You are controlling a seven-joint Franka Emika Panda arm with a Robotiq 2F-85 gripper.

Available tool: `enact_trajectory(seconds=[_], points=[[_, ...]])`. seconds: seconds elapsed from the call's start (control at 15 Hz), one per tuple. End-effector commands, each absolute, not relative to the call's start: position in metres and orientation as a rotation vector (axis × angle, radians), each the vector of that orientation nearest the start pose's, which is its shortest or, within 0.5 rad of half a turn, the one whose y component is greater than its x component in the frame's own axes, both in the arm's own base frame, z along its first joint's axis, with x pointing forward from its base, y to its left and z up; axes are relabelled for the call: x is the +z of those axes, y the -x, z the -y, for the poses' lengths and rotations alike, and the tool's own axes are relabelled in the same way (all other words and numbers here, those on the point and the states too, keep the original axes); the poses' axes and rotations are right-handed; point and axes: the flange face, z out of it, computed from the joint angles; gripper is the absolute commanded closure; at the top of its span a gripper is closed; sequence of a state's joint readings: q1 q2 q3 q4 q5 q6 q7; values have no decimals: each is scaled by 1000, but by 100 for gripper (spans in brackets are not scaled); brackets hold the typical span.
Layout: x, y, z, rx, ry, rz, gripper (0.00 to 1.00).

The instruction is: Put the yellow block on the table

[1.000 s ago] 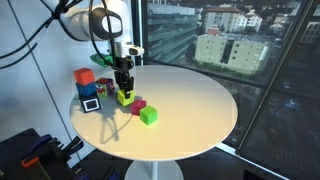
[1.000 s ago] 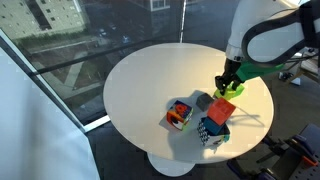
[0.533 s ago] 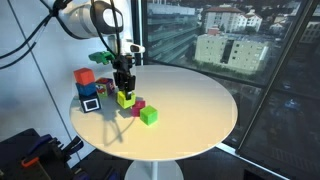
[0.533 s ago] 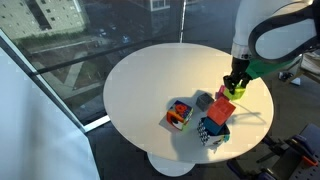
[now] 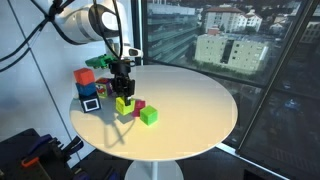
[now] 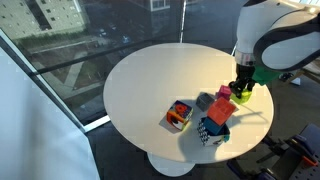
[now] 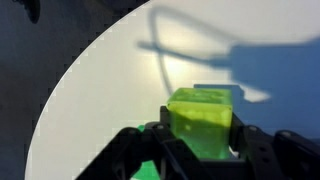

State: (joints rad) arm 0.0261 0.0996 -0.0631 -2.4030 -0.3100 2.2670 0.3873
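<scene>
The yellow block (image 7: pixel 200 122) is a small yellow-lime cube held between the black jaws of my gripper (image 7: pixel 200 150). In both exterior views the gripper (image 5: pixel 121 92) (image 6: pixel 243 88) points down and holds the block (image 5: pixel 122 103) (image 6: pixel 243 97) just above the round cream-white table (image 5: pixel 190 95) (image 6: pixel 150 85). The block hangs near the table's edge, next to a magenta cube (image 5: pixel 138 105) and a brighter green cube (image 5: pixel 148 116). Whether the block touches the table top I cannot tell.
A red block (image 5: pixel 84 76) (image 6: pixel 222 110) and blue-and-black cubes (image 5: pixel 91 102) (image 6: pixel 210 133) stand together by the gripper. A small multicoloured object (image 6: pixel 180 115) lies nearby. Windows surround the table; dark equipment (image 5: pixel 30 150) sits on the floor.
The gripper has carried the yellow block a little sideways toward the table's edge. The other cubes have not moved.
</scene>
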Motion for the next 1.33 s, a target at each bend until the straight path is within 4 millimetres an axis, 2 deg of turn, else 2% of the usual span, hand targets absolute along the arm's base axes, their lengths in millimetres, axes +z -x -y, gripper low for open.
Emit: enact_trajectory(seconds=[0.0, 0.73, 0.87, 1.0, 1.13, 1.27], points=[[258, -455, 30, 342, 3389, -272, 72], [243, -448, 28, 235, 3350, -250, 72], [242, -446, 28, 232, 3344, -246, 20], [243, -445, 29, 229, 3338, -241, 16], [246, -446, 29, 231, 3332, -232, 2], [253, -447, 31, 233, 3321, -225, 0]])
